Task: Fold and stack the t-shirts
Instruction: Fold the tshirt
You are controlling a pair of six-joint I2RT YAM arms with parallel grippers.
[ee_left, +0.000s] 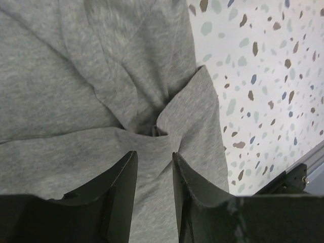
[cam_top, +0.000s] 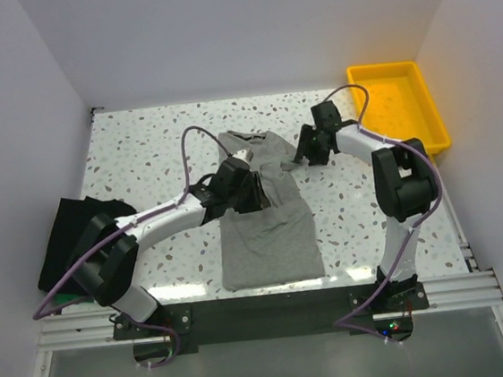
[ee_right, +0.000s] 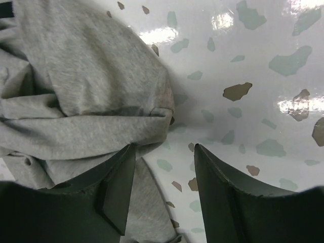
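Top external view: the grey t-shirt (cam_top: 270,240) lay mid-table, its near half flat and its far half bunched. The left gripper (cam_top: 238,188) sat over the bunched part, and the right gripper (cam_top: 309,151) stood just off the shirt's right sleeve, probably placed to work the fold from both sides. A folded black t-shirt (cam_top: 71,230) lay at the left edge, and a yellow tray (cam_top: 383,67) stood far right. The speckled terrazzo table (cam_top: 157,144) was glossy and was enclosed by plain white walls. Left wrist view: the fingers (ee_left: 121,187) stood narrowly apart above the creased cloth. Right wrist view: the fingers (ee_right: 114,192) were spread, with bare table and part of the grey shirt between them and the sleeve hem just beside the left one.
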